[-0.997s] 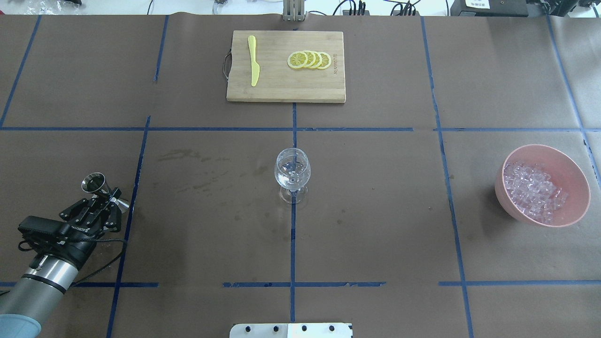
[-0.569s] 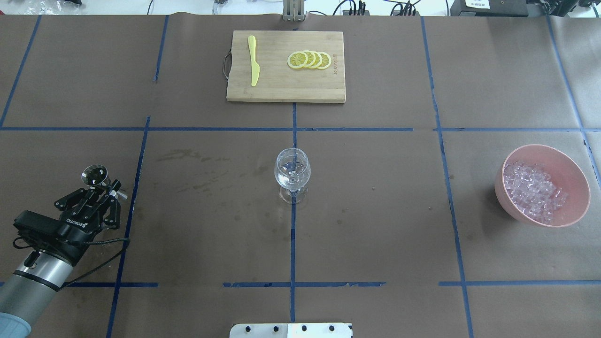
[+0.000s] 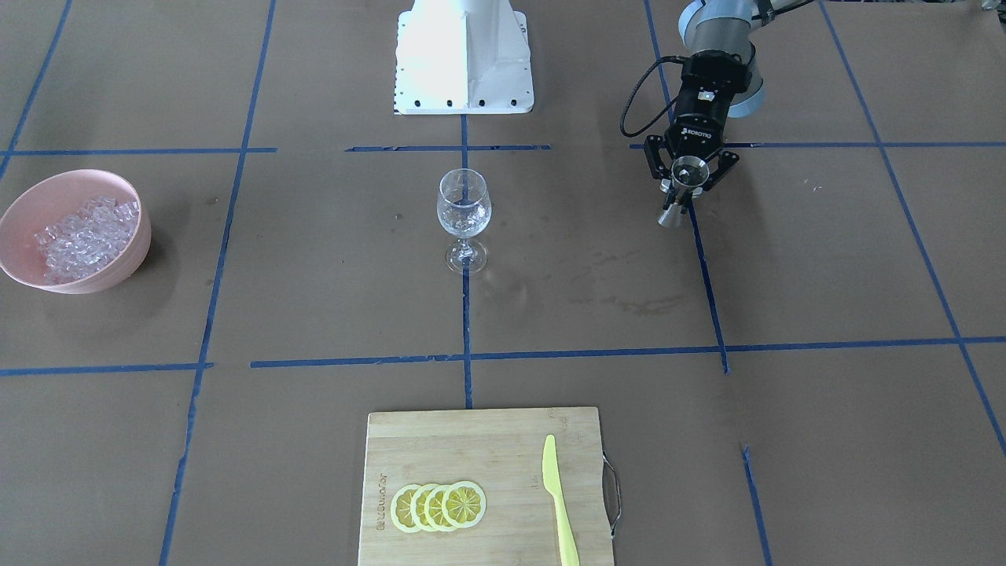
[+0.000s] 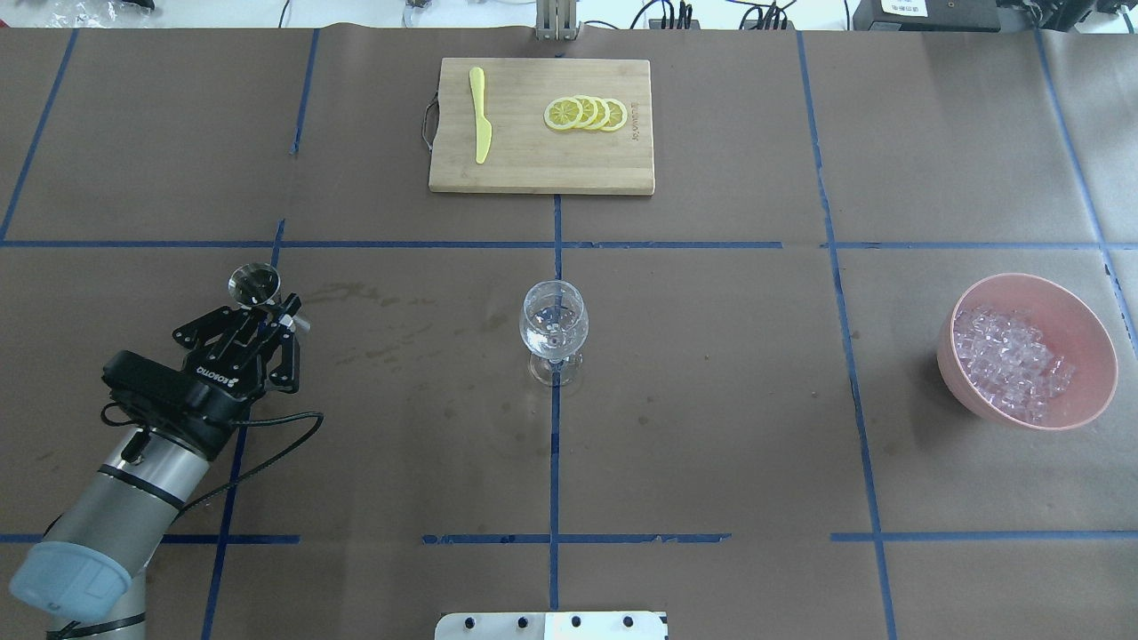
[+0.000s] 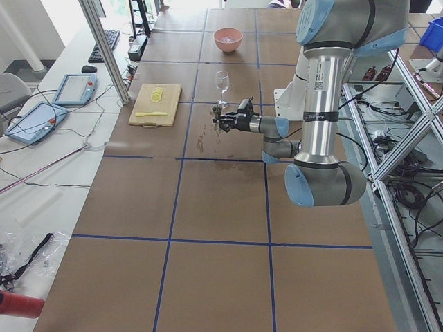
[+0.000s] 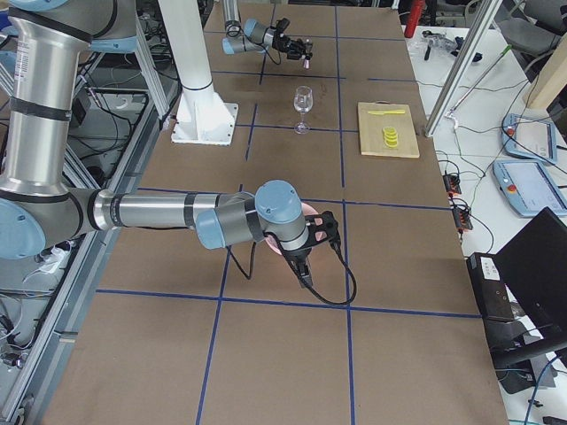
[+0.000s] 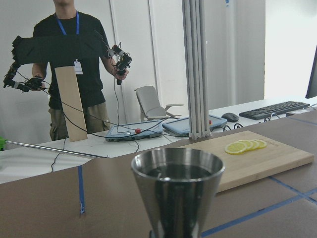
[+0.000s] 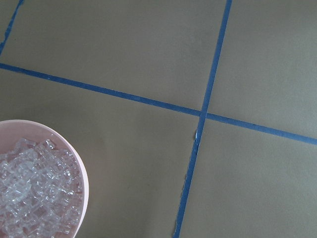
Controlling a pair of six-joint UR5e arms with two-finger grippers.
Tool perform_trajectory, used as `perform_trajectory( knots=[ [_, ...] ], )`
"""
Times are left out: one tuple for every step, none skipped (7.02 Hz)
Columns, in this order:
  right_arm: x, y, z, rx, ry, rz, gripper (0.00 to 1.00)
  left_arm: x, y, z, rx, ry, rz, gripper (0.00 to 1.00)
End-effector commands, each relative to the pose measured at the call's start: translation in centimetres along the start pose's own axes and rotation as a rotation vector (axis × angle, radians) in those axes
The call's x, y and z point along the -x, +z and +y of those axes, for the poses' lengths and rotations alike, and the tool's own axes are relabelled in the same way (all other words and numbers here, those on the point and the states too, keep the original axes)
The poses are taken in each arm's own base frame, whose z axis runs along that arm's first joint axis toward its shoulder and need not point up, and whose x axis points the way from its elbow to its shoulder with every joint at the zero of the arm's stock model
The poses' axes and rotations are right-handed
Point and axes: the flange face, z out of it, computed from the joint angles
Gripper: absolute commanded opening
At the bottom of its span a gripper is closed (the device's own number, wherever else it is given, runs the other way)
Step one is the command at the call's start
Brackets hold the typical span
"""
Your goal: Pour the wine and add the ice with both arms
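Items on my screens, with changes against the earlier overhead pictures:

1. Left gripper (image 4: 269,313): fingers clamped narrow on the waist of a steel jigger (image 4: 254,283). Since a second ago I see it has travelled away from the robot's base and toward the table's middle. It now sits just past the blue tape line that it was beside before.
2. Jigger: then leaning, now nearly upright, mouth up. My left wrist view shows no liquid in its cup (image 7: 177,171). It is held above the table (image 4: 711,400), not resting on it.
3. Wine glass (image 4: 553,324): upright on the centre tape line, well apart from the jigger. Position unchanged.
4. Ice (image 4: 1009,360): heaped in the pink bowl (image 4: 1089,356) at the robot's right end of the table. Unchanged.
5. Right gripper (image 6: 306,276): seen only in the right side view, pointing down near the bowl. Its fingers are wide open. Its wrist camera catches the bowl's rim and ice at lower left.
6. Cutting board (image 4: 542,169), at the far edge: lemon slices (image 4: 587,114) and yellow knife (image 4: 480,116) lie on it. Unchanged.
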Motion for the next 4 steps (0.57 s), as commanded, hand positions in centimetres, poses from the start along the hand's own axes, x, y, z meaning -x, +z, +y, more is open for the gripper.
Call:
perform_trajectory(
  knots=[
    [-0.1, 0.1, 0.0, 0.002, 0.002, 0.000, 1.00, -6.2, 3.6, -2.4, 0.020, 0.045, -0.013, 0.00],
    [-0.1, 0.1, 0.1, 0.003, 0.003, 0.000, 1.00, -9.3, 5.0, -3.7, 0.032, 0.068, -0.021, 0.00],
    [-0.1, 0.1, 0.1, 0.003, 0.003, 0.000, 1.00, -11.7, 6.0, -5.3, 0.038, 0.113, -0.027, 0.00],
    [-0.2, 0.2, 0.2, 0.004, 0.004, 0.001, 1.00, -12.4, 5.9, -6.3, 0.032, 0.126, -0.021, 0.00]
  ],
)
